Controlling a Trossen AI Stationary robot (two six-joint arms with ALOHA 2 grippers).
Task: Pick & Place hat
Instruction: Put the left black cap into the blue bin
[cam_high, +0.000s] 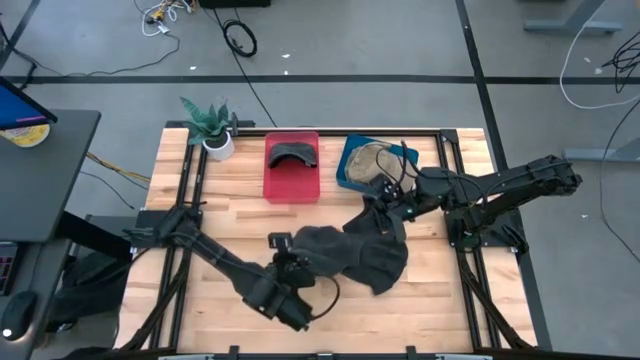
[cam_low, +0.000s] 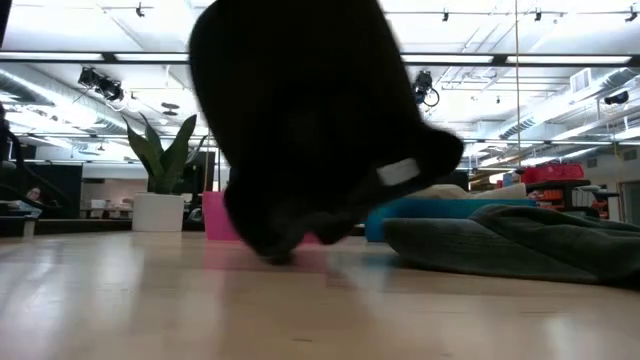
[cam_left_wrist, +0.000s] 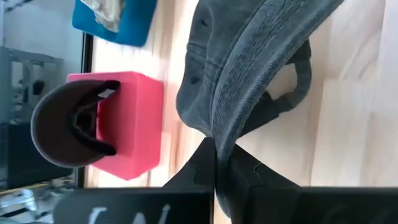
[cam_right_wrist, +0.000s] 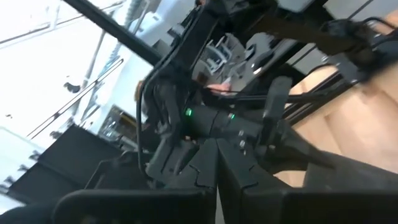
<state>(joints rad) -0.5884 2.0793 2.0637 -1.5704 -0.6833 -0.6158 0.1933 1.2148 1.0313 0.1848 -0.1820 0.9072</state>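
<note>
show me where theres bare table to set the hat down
Bare wood lies between the potted plant and the left arm, and along the table's near right, beyond the dark hat. Crowded: the far edge, with the pink bin and blue tray, and the middle, where both arms meet.

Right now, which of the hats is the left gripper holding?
The dark grey cap lying on the bare wood mid-table. The left gripper is shut on its edge. The black one sits on the pink box; the tan one on the blue tray.
</note>
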